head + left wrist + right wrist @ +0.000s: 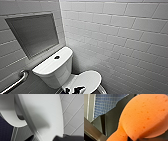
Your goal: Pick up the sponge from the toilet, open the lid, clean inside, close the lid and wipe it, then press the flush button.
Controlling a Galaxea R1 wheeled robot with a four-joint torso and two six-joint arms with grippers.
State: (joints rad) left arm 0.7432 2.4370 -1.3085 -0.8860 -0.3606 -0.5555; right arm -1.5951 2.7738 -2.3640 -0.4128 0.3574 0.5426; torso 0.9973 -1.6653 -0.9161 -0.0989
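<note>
Now | right jaws clamped on sponge [144, 116] (visibly squashed) | left jaws by lid [42, 112]: cannot tell

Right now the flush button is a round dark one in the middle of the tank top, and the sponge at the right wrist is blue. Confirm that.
Not quite. The sponge is orange, not blue, as the right wrist view shows. The rest stands: the flush button is round and dark, in the middle of the tank top.
</note>
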